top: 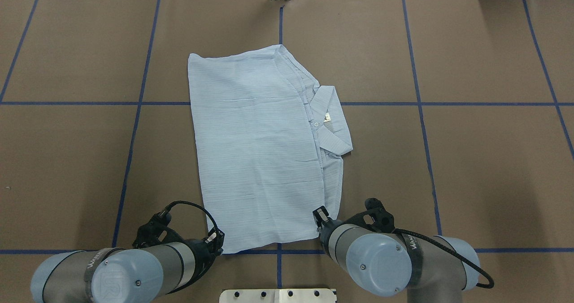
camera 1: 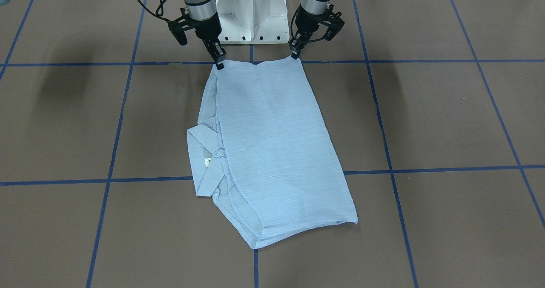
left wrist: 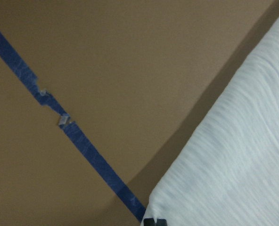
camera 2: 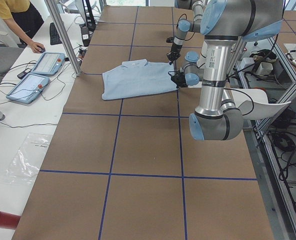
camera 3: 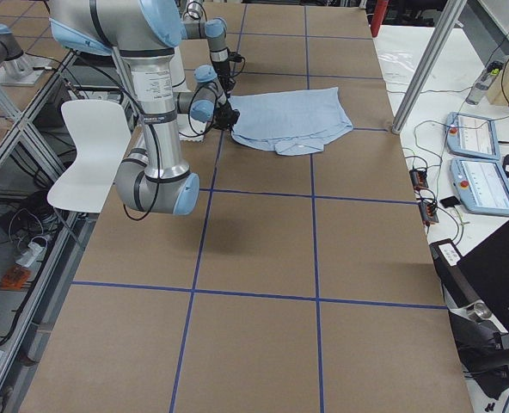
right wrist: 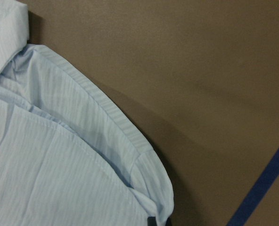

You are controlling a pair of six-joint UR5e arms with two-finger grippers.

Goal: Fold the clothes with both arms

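- left gripper (camera 1: 294,55): jaws drawn narrow, pinching the corner of the light blue shirt (camera 1: 272,143) nearest the robot on its left side
- right gripper (camera 1: 220,63): jaws narrow too, clamped on the other robot-side corner
- shirt lies folded mid-way across the brown table (camera 1: 443,117), collar (camera 1: 203,162) towards the robot's right
- the edge between the grippers dips slightly, beside the blue tape line (camera 1: 404,61)

I see the shirt (camera 2: 135,80) lying folded on the table (camera 2: 143,145); the left arm (camera 2: 212,75) and the right arm (camera 2: 178,37) reach its edge.
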